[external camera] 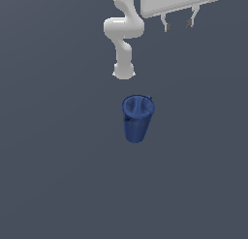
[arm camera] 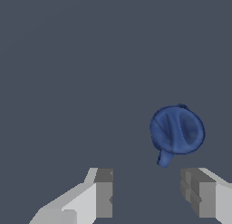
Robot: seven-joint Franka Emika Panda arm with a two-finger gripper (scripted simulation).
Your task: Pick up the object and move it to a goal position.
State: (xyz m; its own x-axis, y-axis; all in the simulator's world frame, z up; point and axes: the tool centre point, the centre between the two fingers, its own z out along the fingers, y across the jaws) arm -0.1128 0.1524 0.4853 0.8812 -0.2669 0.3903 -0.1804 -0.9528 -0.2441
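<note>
The object is a dark blue tapered cup (external camera: 137, 118) standing upright on the grey floor at the middle of the exterior view, wide rim up, narrow base down. In the wrist view I look down into the cup (arm camera: 177, 130), its small spout sticking out from the rim. My gripper (external camera: 178, 24) hangs high above the floor near the exterior view's upper right, well apart from the cup. The gripper (arm camera: 147, 196) is open, its two grey fingers (arm camera: 103, 191) spread wide with nothing between them, and the cup lies beyond the fingertips, off to one side.
The white arm's base and elbow (external camera: 124, 39) stand behind the cup in the exterior view. Around the cup there is only flat dark grey floor (external camera: 58, 175).
</note>
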